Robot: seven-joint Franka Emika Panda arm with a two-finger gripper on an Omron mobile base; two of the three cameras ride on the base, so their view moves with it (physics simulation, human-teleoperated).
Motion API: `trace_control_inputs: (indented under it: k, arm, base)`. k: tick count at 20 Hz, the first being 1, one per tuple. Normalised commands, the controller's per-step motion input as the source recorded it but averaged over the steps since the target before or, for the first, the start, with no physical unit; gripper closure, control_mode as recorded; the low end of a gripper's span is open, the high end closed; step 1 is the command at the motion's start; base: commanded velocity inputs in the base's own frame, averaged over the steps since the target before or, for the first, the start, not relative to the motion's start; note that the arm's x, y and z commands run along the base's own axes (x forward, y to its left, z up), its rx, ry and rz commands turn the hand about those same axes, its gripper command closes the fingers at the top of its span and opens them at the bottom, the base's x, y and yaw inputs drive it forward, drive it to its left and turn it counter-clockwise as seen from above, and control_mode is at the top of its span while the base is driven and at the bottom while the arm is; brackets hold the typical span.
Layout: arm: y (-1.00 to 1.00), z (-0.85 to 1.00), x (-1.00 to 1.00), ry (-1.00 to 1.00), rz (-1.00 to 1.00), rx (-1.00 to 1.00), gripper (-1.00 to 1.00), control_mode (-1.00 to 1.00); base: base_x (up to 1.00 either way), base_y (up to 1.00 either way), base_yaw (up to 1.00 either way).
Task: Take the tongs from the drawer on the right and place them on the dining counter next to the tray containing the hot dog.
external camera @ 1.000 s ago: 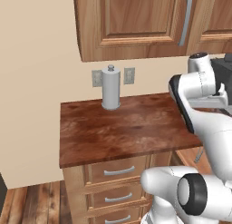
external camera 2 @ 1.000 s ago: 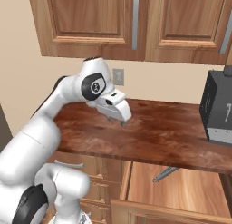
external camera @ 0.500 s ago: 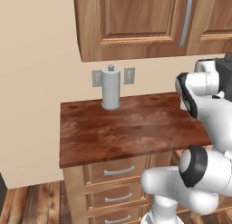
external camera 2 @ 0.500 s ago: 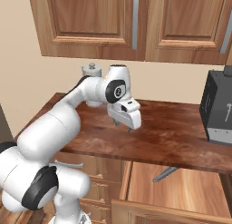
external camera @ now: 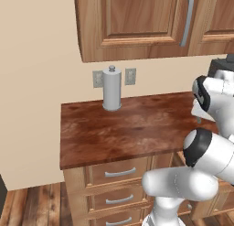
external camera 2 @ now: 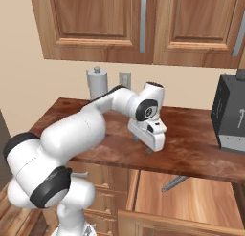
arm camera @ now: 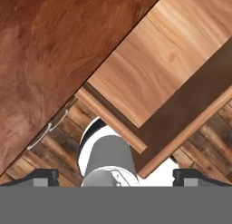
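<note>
I've got the gripper (external camera 2: 150,148) spread wide above the worktop (external camera 2: 191,149), while the tongs (external camera 2: 175,183) lie slanted in the open drawer (external camera 2: 191,201), tips toward the back right.

Your left base view looks from behind and left of the arm, forward and down onto the table (external camera: 123,129) and the paper-towel roll (external camera: 112,88) at the wall. Your right base view looks from behind and right, closer in, taking the same table (external camera 2: 191,151) and roll (external camera 2: 97,83), plus the open drawer (external camera 2: 191,197) below. Your hand view looks steeply down past the table edge (arm camera: 50,60) into that drawer (arm camera: 158,69), very near, rolled diagonally.
</note>
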Motion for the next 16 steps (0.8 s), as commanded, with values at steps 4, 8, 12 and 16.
trace_control_inputs:
  k: [4, 8, 12, 16]
  arm:
    - [0.0, -0.32, -0.06, 0.0, 0.0, 0.0, -1.0, -1.0]
    - [-0.03, -0.57, 0.0, 0.0, 0.0, 0.0, -1.0, -1.0]
    - [0.0, -0.61, 0.0, 0.0, -0.05, -0.09, -1.0, -1.0]
    - [-0.06, -0.39, -0.06, 0.0, -0.19, -0.1, -1.0, -1.0]
  base:
    - [0.0, 0.0, 0.0]
    - [0.0, 0.0, 0.0]
    - [0.0, 0.0, 0.0]
    - [0.0, 0.0, 0.0]
